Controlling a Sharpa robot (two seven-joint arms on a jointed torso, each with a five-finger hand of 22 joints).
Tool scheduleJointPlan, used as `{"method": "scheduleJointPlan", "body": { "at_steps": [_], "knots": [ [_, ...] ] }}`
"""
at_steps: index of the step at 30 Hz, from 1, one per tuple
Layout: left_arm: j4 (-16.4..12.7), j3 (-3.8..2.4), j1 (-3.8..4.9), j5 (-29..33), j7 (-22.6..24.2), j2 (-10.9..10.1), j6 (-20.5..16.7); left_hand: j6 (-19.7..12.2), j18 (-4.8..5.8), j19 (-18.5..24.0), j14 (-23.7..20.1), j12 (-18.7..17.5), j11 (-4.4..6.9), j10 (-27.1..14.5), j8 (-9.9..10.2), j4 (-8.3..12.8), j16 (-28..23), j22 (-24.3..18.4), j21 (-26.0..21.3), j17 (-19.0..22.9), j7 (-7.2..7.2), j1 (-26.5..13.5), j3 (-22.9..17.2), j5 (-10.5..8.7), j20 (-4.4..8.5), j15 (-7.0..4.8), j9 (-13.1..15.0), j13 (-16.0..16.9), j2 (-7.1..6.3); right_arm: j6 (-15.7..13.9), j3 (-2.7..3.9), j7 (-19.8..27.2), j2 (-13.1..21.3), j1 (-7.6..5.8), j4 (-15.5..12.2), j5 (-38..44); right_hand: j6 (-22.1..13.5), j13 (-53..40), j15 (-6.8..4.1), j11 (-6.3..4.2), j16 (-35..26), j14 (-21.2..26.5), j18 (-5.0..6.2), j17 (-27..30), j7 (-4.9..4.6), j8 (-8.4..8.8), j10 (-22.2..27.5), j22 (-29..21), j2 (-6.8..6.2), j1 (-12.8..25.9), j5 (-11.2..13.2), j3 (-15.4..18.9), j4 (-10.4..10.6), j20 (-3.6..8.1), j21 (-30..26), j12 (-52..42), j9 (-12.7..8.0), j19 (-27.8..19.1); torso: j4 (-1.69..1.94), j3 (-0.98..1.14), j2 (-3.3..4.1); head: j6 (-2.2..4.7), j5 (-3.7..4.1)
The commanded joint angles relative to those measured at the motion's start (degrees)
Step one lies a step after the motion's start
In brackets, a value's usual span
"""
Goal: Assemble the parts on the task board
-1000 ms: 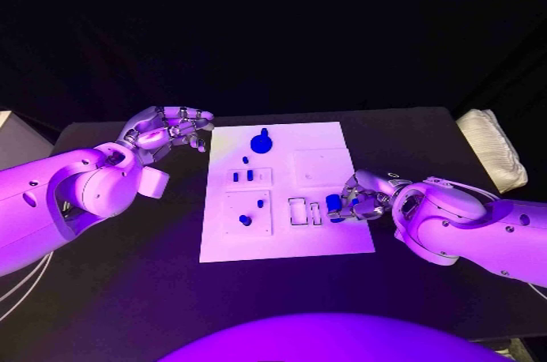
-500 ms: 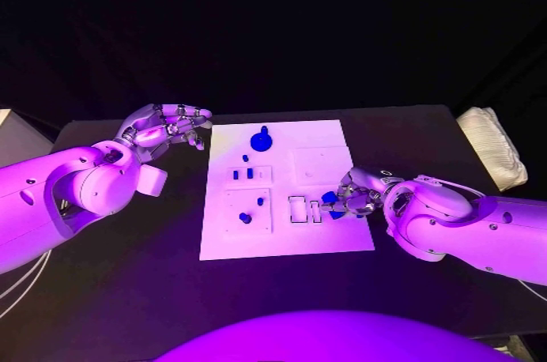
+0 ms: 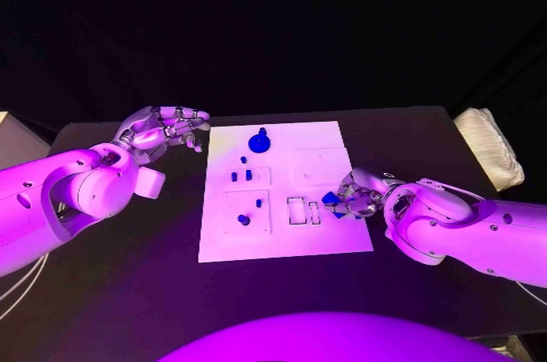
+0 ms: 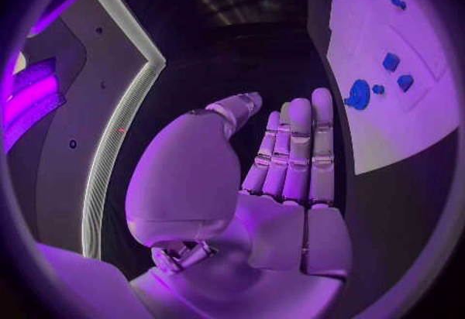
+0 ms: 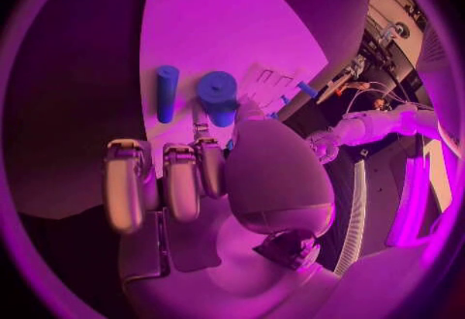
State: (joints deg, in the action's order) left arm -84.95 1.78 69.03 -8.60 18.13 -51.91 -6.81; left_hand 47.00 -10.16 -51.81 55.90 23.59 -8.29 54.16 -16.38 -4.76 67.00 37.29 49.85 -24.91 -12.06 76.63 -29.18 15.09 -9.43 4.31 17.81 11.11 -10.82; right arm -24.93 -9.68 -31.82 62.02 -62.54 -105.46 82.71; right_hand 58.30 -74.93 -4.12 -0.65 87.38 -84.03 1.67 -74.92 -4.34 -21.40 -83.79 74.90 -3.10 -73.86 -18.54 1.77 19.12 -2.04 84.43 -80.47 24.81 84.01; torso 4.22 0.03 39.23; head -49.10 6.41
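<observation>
— What's the right hand doing?

— From my seat, it sits at the board edge nearest its arm, fingers curled around a small blue part. On its wrist camera that part reads as a short, smooth cylinder with a flat round top, pinched at the fingertips. Just beside it stands a slimmer blue rod, upright on the board.

— And the left hand?

— Off the board, over the black table, next to the board's far corner on its own side. I see its fingers lying straight and close together, thumb apart, nothing in it.

— The board itself?

— A flat white rectangular plate, matte, with shallow square recessed panels. Just ahead of the right hand's fingertips are two narrow upright slots. Farther off, toward the left hand, is a round blue knob with a small stem on top; between the two hands stand a pair of little blue pegs in one panel and a few more blue bits in the panel below.
</observation>
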Motion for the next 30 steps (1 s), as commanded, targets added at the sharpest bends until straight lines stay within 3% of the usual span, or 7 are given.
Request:
{"method": "scheduleJointPlan", "body": {
  "at_steps": [1,5,11,14,20,26,30],
  "knots": [
    [-0.04,-0.04,0.00,0.14,0.24,0.09,0.63,-0.47,-0.35,-0.03,-0.53,0.34,-0.08,-0.46,-0.19,-0.31,-0.08,-0.05,-0.34,0.07,-0.32,-0.38,0.00,0.09,-0.25,-0.03,-0.09,0.05,0.02,-4.08,-0.06,-0.06,0.59,-0.54,-0.75,-4.90,1.59,-6.65,-0.53,-0.38,0.30,-4.73,-0.51,-8.71,1.12,-0.99,-0.91,12.03,1.81,-2.61,-0.78,-3.45,-2.44,0.46,0.53,-0.33,0.78,4.30,-0.03,-0.04,-0.06,0.14,0.16],
    [0.03,-0.04,0.01,0.14,0.21,0.16,0.58,-0.48,-0.35,-0.04,-0.54,0.37,-0.07,-0.47,-0.20,-0.31,-0.07,-0.06,-0.35,0.07,-0.32,-0.35,-0.02,0.10,-0.25,-0.04,-0.09,0.05,0.04,-5.92,-0.01,2.58,1.30,-2.05,-2.03,-9.58,2.16,-7.16,-0.62,-0.49,0.47,-4.82,-0.68,-9.16,1.25,-1.41,-1.29,12.51,0.05,0.04,-1.45,-4.22,-2.35,0.58,1.23,-0.66,1.02,4.54,-0.04,-0.02,-0.01,0.23,0.18],
    [0.02,-0.04,0.01,0.19,0.06,0.17,0.48,-0.51,-0.35,-0.06,-0.54,0.50,-0.09,-0.54,-0.28,-0.54,-0.05,-0.11,-0.43,0.08,-0.33,-0.48,-0.03,0.10,-0.27,-0.03,-0.11,0.06,0.19,-6.31,0.02,5.33,1.43,-3.82,-3.92,-14.40,2.36,-7.46,-0.65,-0.52,0.60,-4.89,-0.76,-9.53,1.30,-1.64,-1.48,12.77,-0.72,1.69,-0.88,-4.81,-2.35,0.62,1.60,-0.83,1.16,4.66,-0.02,0.00,0.03,0.18,0.15],
    [0.02,-0.04,0.01,0.20,0.00,0.18,0.47,-0.52,-0.36,-0.08,-0.53,0.52,-0.09,-0.57,-0.30,-0.61,-0.03,-0.12,-0.45,0.08,-0.34,-0.53,-0.02,0.10,-0.27,-0.02,-0.11,0.06,0.22,-5.30,0.02,5.53,0.75,-4.17,-4.15,-15.63,2.51,-7.55,-0.67,-0.55,0.62,-4.90,-0.76,-9.57,1.34,-1.78,-1.54,12.78,-0.79,2.39,-0.67,-5.14,-2.34,0.63,1.59,-0.86,1.24,4.65,0.17,0.04,0.03,0.12,0.21],
    [-0.06,-0.04,0.01,0.27,-0.06,0.19,0.44,-0.56,-0.36,-0.12,-0.50,0.58,-0.11,-0.63,-0.33,-0.78,0.01,-0.15,-0.48,0.07,-0.35,-0.65,-0.01,0.11,-0.28,0.00,-0.13,0.06,0.29,-1.23,-0.01,5.22,-1.84,-4.14,-2.90,-17.15,3.35,-8.17,-0.88,-0.86,0.55,-4.86,-0.75,-9.46,1.73,-2.53,-2.05,12.81,-0.35,5.10,0.82,-6.62,-2.37,0.76,1.56,-1.34,1.62,4.63,-0.06,-0.13,-0.02,0.02,-0.09],
    [-0.18,-0.04,0.01,0.36,-0.15,0.21,0.47,-0.64,-0.36,-0.21,-0.45,0.76,-0.12,-0.77,-0.43,-1.28,0.10,-0.24,-0.60,0.06,-0.36,-0.98,0.00,0.13,-0.32,0.03,-0.16,0.07,0.57,1.43,-0.03,3.95,-4.43,-3.38,-1.47,-17.34,4.56,-9.69,-1.31,-1.38,0.87,-5.04,-0.94,-10.34,2.31,-3.28,-3.20,13.34,-0.01,7.10,1.17,-8.06,-2.38,1.12,2.41,-2.99,1.93,4.93,0.07,0.04,0.09,-0.08,-0.07],
    [-0.26,-0.04,0.02,0.38,-0.20,0.14,0.46,-0.64,-0.36,-0.21,-0.45,0.76,-0.12,-0.77,-0.43,-1.28,0.10,-0.24,-0.60,0.06,-0.36,-0.98,0.00,0.13,-0.32,0.03,-0.16,0.07,0.57,2.13,-0.04,2.95,-5.86,-3.04,-0.71,-16.86,4.79,-9.96,-1.41,-1.48,0.97,-5.09,-1.00,-10.62,2.41,-3.42,-3.39,13.48,0.06,7.89,1.30,-8.51,-2.36,1.22,2.66,-3.25,1.98,5.01,-0.11,-0.04,0.06,-0.09,-0.18]
  ]
}}
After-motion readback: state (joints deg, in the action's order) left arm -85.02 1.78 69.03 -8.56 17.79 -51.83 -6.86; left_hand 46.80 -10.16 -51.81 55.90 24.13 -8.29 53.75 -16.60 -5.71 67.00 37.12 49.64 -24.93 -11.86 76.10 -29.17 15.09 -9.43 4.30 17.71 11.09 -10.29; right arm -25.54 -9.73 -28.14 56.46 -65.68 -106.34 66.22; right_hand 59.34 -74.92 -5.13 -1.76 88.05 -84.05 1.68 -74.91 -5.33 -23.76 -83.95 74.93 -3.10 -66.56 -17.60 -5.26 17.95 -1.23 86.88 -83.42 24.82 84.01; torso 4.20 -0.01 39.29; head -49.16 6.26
